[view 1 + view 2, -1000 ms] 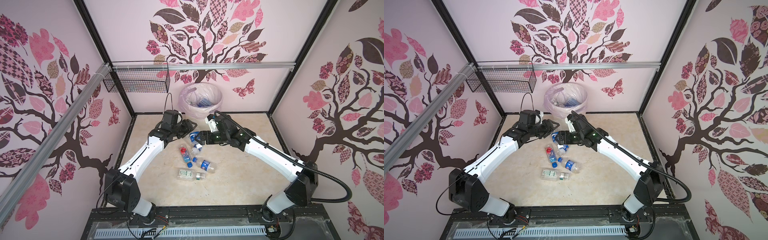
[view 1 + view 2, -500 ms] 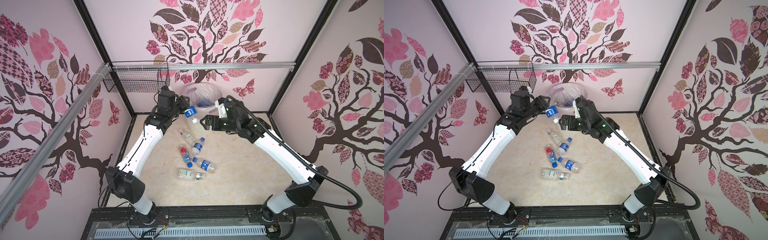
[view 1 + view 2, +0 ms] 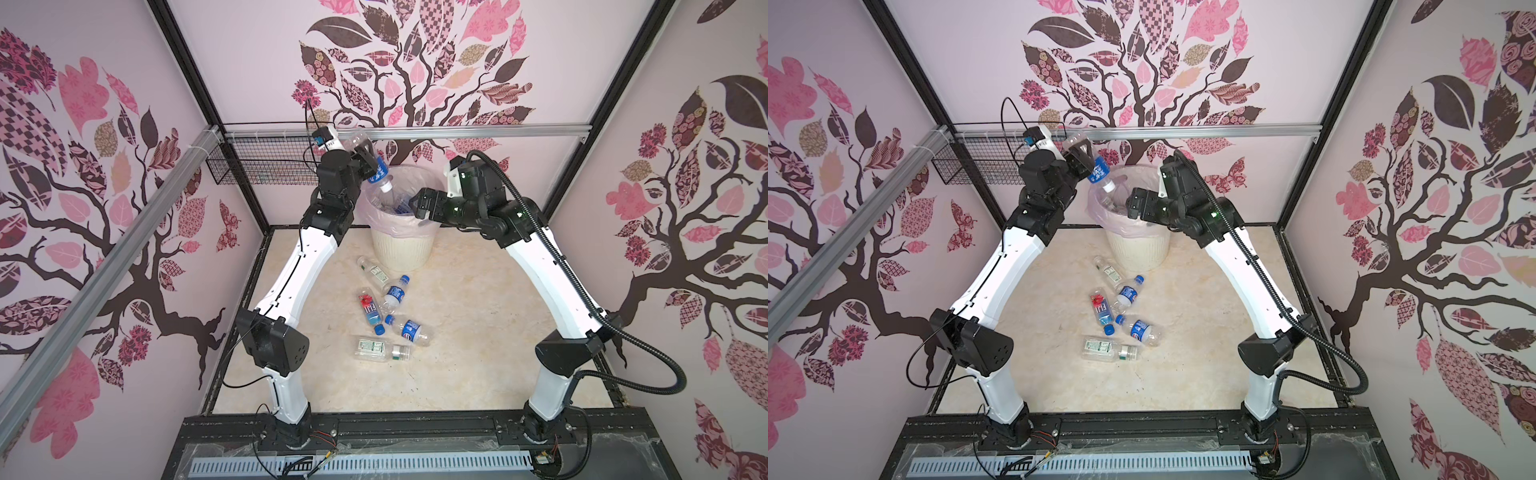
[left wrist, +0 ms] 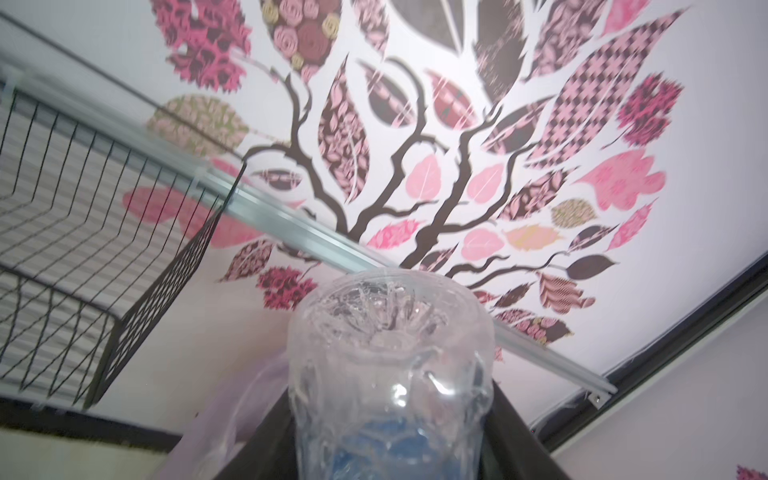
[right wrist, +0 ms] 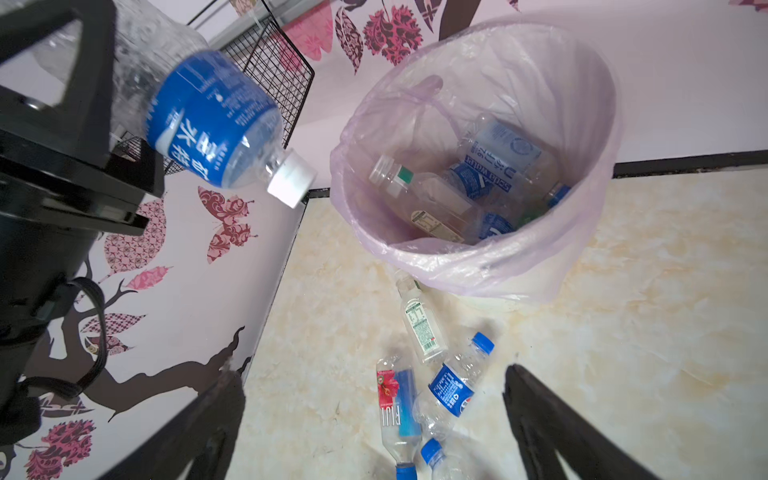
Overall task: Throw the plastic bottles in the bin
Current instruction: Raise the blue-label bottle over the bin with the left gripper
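Gripping a blue-labelled bottle (image 3: 378,172) cap-down between the partly closed jaws of the left gripper (image 3: 366,154) above the left rim of the far bin (image 3: 401,249), poised to fall in, with the right gripper (image 3: 419,203) gaping empty over the right rim and five more bottles (image 3: 409,328) lying nearer on the floor (image 3: 478,332).

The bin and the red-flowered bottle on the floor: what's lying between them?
One clear white-labelled bottle lies on its side between the bin and the red-flowered bottle; both top views show it.

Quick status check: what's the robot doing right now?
Left gripper shut on blue-label bottle, cap down, by bin rim. Right gripper open, empty. Five floor bottles remain; nothing blocking.
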### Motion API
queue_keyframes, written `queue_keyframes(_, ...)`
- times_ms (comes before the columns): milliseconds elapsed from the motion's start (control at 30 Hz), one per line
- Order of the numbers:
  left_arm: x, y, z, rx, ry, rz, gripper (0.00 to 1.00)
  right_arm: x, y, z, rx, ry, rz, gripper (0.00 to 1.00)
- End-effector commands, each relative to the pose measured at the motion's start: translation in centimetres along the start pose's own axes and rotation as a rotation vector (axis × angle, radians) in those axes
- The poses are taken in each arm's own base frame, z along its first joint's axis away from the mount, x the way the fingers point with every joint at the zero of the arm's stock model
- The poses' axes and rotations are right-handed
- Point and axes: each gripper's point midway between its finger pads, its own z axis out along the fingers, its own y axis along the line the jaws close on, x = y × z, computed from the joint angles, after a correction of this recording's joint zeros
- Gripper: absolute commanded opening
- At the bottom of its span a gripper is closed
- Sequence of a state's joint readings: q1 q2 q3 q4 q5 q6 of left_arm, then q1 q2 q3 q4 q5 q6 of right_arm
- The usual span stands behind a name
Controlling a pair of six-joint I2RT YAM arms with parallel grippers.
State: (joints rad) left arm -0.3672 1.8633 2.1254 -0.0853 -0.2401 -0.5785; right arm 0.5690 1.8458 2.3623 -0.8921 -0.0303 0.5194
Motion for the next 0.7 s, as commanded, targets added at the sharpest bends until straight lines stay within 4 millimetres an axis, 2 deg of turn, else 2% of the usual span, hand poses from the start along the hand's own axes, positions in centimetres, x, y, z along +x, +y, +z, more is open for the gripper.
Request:
queue_keyframes(0, -5.8, -3.1, -0.6, 0.09, -0.191, 0.02, 0.54, 0.4, -0.3, 0.0, 0.026, 0.032, -0.003, 1.0)
queue_keyframes(100, -9.0, -5.3, -1.7, 0.149, -0.266, 0.055, 0.54, 0.5, -0.5, -0.3, 0.033, 0.03, -0.006, 0.99)
queue_keyframes(200, -11.6, -6.1, -2.8, 0.153, -0.342, 0.064, 0.54, 0.4, -1.2, -0.7, 0.046, 0.019, -0.009, 0.99)
queue_keyframes(267, -12.5, -6.2, -3.1, 0.15, -0.371, 0.06, 0.54, 0.3, -1.7, -1.1, 0.049, 0.007, 0.001, 1.0)
queue_keyframes(333, -12.0, -5.9, -2.7, 0.142, -0.363, 0.056, 0.54, 0.3, -2.2, -1.3, 0.053, 0.004, 0.01, 1.0)
queue_keyframes(433, -9.5, -5.0, -1.2, 0.133, -0.302, 0.014, 0.54, 0.3, -2.7, -1.4, 0.055, 0.004, 0.02, 1.0)
queue_keyframes(500, -6.4, -3.9, 0.4, 0.12, -0.238, -0.018, 0.54, 0.4, -3.0, -1.4, 0.059, 0.007, 0.024, 1.0)
queue_keyframes(567, -2.1, -2.1, 2.7, 0.09, -0.142, -0.053, 0.55, 0.5, -3.1, -1.4, 0.059, 0.01, 0.031, 1.0)
queue_keyframes(600, 0.5, -1.7, 3.8, 0.091, -0.069, -0.04, 0.59, 0.5, -3.2, -1.4, 0.057, 0.01, 0.035, 1.0)
queue_keyframes(633, 2.6, -1.7, 4.5, 0.095, 0.007, -0.018, 0.72, 0.5, -3.1, -1.4, 0.053, 0.011, 0.036, 0.99)
queue_keyframes(667, 4.1, -2.1, 4.7, 0.104, 0.069, -0.005, 0.9, 0.5, -3.0, -1.6, 0.05, 0.009, 0.037, 1.0)
